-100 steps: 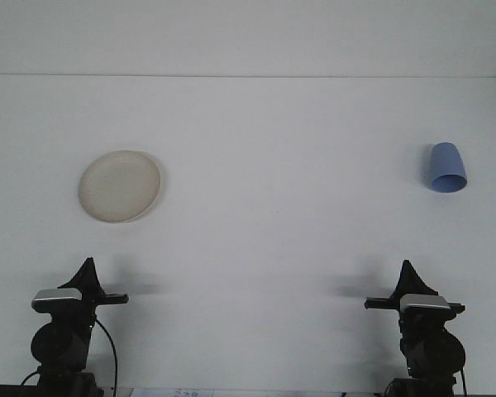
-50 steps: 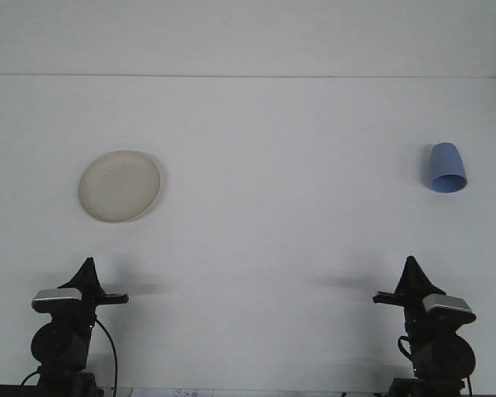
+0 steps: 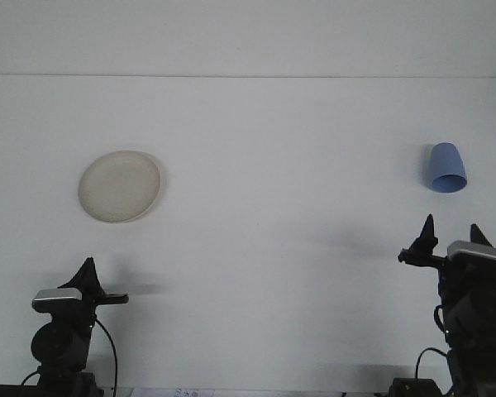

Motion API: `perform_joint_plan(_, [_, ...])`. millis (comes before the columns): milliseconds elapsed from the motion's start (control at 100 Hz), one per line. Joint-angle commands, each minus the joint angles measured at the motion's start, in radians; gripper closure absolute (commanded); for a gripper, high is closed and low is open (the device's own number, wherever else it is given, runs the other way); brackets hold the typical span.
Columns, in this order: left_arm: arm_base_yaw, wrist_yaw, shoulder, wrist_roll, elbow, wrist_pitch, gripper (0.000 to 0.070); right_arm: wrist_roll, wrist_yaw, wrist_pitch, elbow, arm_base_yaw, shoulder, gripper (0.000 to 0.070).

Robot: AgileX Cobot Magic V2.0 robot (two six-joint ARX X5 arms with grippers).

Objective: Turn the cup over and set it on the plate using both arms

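No legible text, label, brand, number or sign appears anywhere in the front view. The cream plate (image 3: 119, 186) at left, the blue cup (image 3: 445, 168) at upper right and the white table (image 3: 273, 165) all present plain, unmarked surfaces.

A plain white table (image 3: 264, 248) filled most of the frame, its far edge marked by a thin line across the upper part. Two items were seen lying on it. A round cream plate (image 3: 119, 186) sat at left of centre. A blue cup (image 3: 445, 168) lay on its side at upper right, well apart from the plate, its open mouth turned toward the lower right.
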Motion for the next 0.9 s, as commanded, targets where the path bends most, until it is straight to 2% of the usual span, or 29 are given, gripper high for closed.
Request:
perform_joint_plan(0, [0.001,-0.003,-0.002,0.013,-0.019,0.01,0.0688,-0.098,0.044,0.011,0.035,-0.014,0.071,0.0175])
perform_joint_plan(120, [0.001,-0.003,-0.001,0.013,-0.019,0.01,0.0688,-0.145,0.056,0.055,0.055,-0.079,0.213,0.0175])
perform_joint_plan(280, [0.001,-0.003,-0.002,0.013,-0.019,0.01,0.0688,-0.146,-0.03,0.126,0.055,-0.193,0.399,0.0176])
perform_joint_plan(380, [0.001,-0.003,-0.001,0.013,-0.019,0.01,0.0688,-0.163,-0.055,0.181,0.055,-0.257,0.515,0.0176])
perform_joint_plan(640, [0.001,-0.003,-0.002,0.013,-0.019,0.01,0.0688,-0.226,-0.224,0.397,0.055,-0.414,0.771,0.0182])
perform_joint_plan(890, [0.001,-0.003,-0.002,0.013,-0.019,0.01,0.0688,-0.232,-0.37,0.647,0.059,-0.475,0.975,0.0182])
